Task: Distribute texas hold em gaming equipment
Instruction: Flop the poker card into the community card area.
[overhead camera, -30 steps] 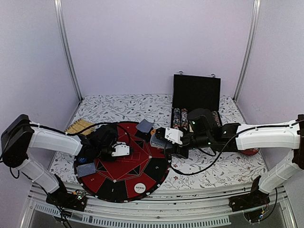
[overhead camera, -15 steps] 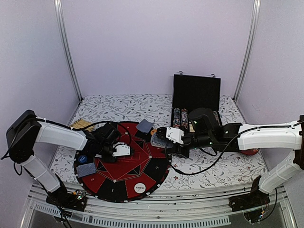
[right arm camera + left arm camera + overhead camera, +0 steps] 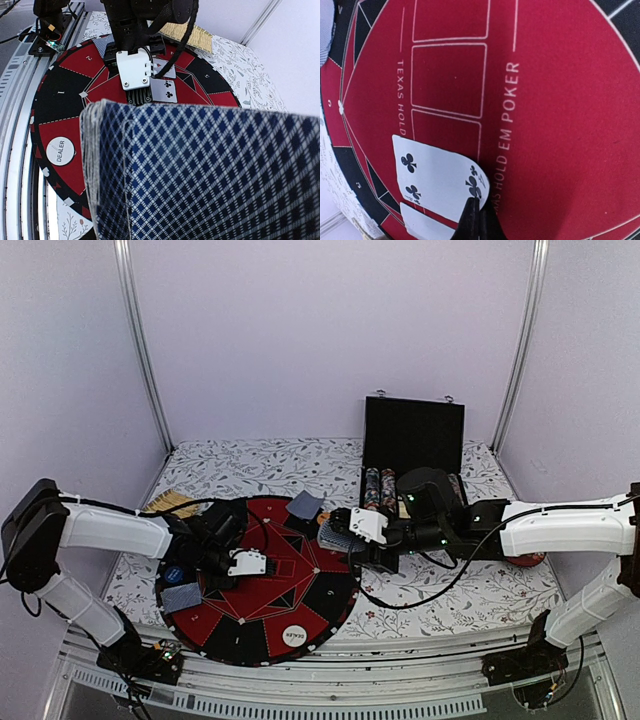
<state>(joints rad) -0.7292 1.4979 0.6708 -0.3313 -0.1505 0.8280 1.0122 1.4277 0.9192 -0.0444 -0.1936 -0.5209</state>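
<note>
Red mat (image 3: 545, 125), white face-up clubs card (image 3: 437, 180)

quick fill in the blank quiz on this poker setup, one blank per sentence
1. The left gripper pinches the corner of a face-up card whose suit is ____.
2. The right gripper holds a deck whose backs are checked in white and ____.
3. The white disc lying on the mat reads ____.
4. The lettering on the mat's red felt reads TEXAS HOLD EM ____.

Missing words: clubs; blue; DEALER; POKER
</note>
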